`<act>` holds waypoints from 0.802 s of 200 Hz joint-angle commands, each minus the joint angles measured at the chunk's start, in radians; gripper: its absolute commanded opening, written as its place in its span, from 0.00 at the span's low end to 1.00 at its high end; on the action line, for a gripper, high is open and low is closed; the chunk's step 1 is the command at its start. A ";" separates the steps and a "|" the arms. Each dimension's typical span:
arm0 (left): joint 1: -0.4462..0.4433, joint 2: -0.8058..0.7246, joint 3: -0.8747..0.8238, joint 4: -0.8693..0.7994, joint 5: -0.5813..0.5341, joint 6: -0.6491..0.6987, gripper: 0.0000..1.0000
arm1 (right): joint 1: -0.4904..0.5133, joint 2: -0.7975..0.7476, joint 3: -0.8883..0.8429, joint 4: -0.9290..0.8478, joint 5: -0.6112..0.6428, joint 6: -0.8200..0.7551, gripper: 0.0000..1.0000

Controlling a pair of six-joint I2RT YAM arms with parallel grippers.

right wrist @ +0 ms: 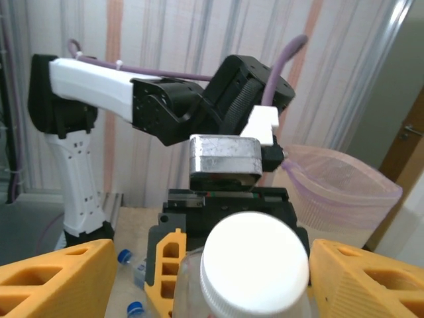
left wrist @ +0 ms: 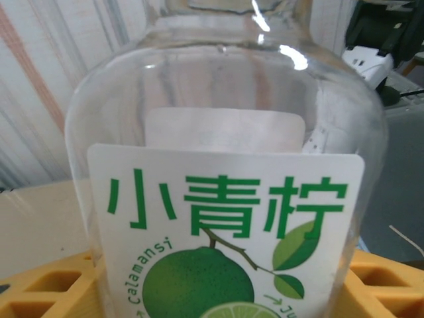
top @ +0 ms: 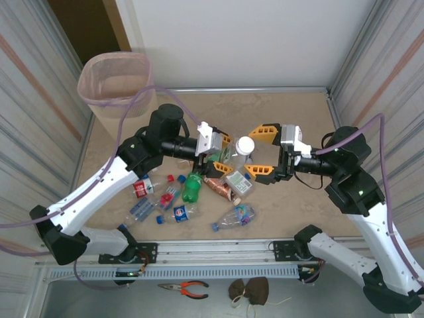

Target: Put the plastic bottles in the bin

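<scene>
Beige tabletop (top: 298,119) below; left hand (top: 224,154) grips clear white-capped bottle (top: 245,145) (lime label).

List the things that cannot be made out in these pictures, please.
1. Left wrist view: the top edge cuts off the cap of the held bottle.
2. Right wrist view: the white cap hides the body and label of that bottle.
3. Top view: the inside of the bin is veiled by its bag, so what it holds is unclear.
4. Top view: the labels on the table bottles are too small to read.
</scene>
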 commanded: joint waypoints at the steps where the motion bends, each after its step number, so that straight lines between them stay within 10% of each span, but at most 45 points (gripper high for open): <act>1: 0.069 -0.047 0.013 0.001 -0.029 -0.023 0.55 | 0.009 -0.029 -0.034 -0.008 0.049 0.038 0.75; 160: 0.647 0.128 0.365 -0.317 -0.420 -0.257 0.50 | 0.014 -0.003 -0.126 -0.062 0.151 0.085 0.73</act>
